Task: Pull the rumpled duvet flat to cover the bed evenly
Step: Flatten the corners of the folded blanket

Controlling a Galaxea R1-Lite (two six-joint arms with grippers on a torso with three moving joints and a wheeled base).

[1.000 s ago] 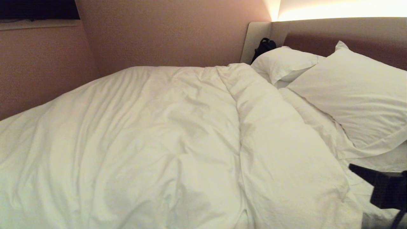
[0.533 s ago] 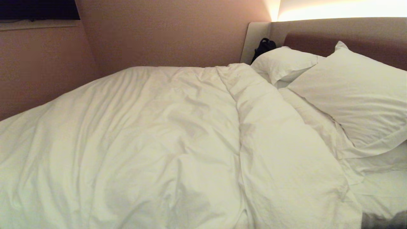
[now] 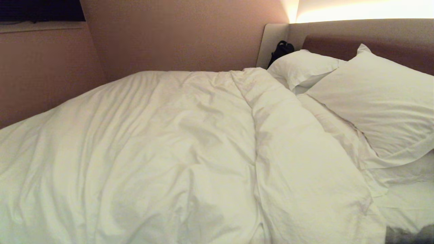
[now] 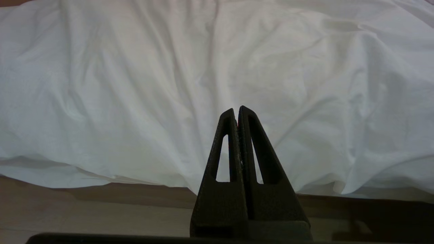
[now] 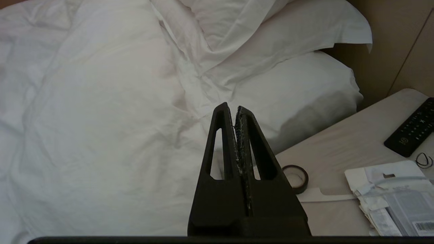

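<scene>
While both arms hang clear of the bed, the left gripper points, fingers pressed together and empty, at the puffy white creased duvet draped ahead of it; the right gripper, likewise closed on nothing, faces white rectangular pillows beyond its tips.

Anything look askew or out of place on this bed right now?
Yes. The duvet is still creased, with a thick raised fold running from its top edge toward the near side, stopping short of the pillows. A dark object is wedged against the headboard.
</scene>
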